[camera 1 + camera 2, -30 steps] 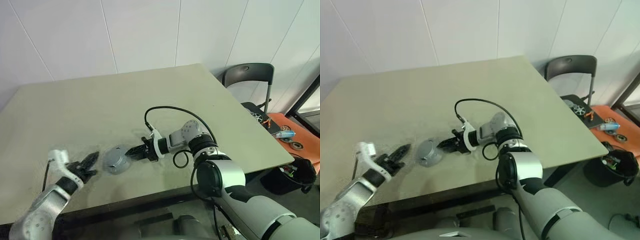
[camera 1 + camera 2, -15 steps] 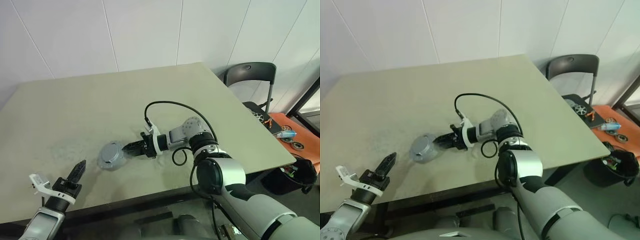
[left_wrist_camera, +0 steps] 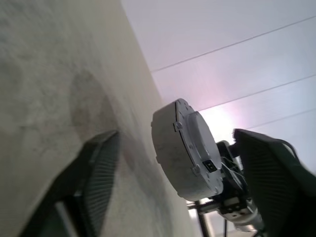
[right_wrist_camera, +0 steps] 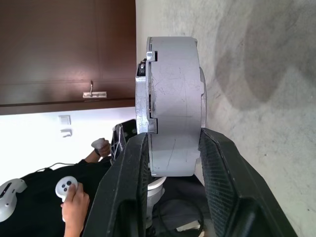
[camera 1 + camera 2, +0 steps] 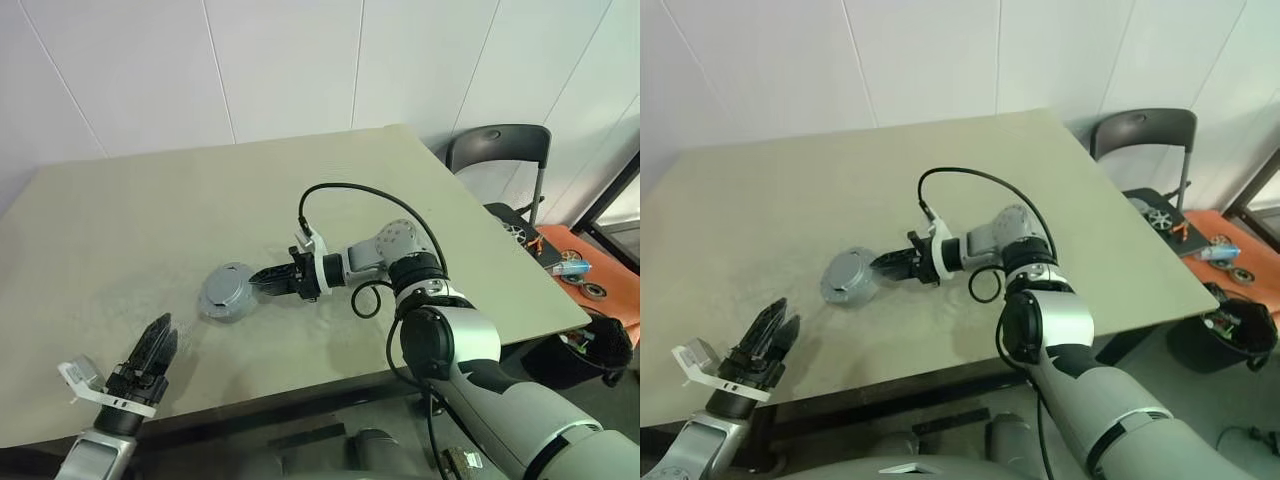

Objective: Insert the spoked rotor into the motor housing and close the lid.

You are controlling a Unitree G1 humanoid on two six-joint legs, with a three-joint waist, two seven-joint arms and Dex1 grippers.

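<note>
Right gripper [image 5: 262, 281] pinching the closed motor housing [image 5: 226, 292] mid-frame – left gripper [image 5: 152, 350] spread, lower left – keep it level.

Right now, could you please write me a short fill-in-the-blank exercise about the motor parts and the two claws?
1. The right claw is shut on the closed ____.
2. The lid lies ____ on the housing.
3. The left claw is ____, holding nothing.
4. A dark ____ stands beyond the table's far right corner.

Missing words: motor housing; closed; open; chair
</note>
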